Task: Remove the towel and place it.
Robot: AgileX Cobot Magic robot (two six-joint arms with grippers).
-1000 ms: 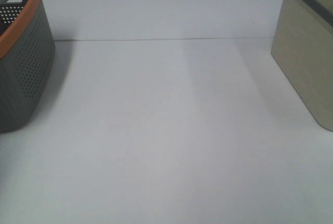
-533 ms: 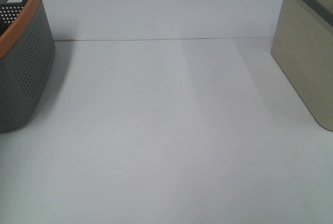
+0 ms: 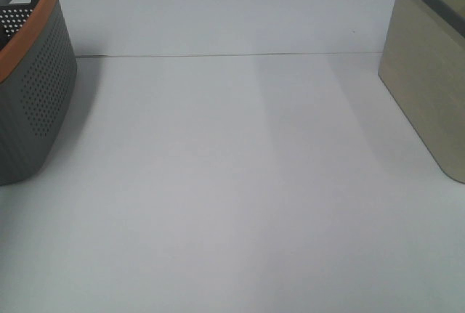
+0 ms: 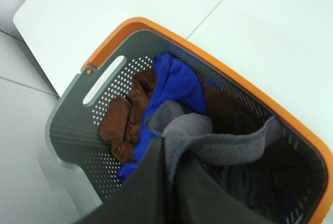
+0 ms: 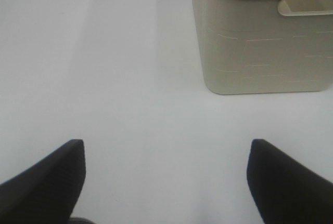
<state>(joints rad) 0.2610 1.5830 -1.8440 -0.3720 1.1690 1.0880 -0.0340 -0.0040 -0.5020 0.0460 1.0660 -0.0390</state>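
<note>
The towel (image 4: 174, 193), a dark charcoal cloth, hangs bunched close to the left wrist camera, above the grey basket with an orange rim (image 4: 218, 65). It is at the tips of my left gripper's fingers, which are shut on it. In the exterior high view only part of the basket (image 3: 33, 88) shows at the far left edge, and neither arm nor the towel is in view there. My right gripper (image 5: 166, 182) is open over bare white table, with one dark fingertip (image 5: 49, 180) to either side and nothing between them.
A blue cloth (image 4: 177, 83), a brown cloth (image 4: 122, 125) and a grey cloth (image 4: 208, 141) lie in the basket. A beige bin with a dark rim (image 3: 429, 73) stands at the right, ahead of my right gripper (image 5: 260, 42). White tabletop (image 3: 232, 182) lies between them.
</note>
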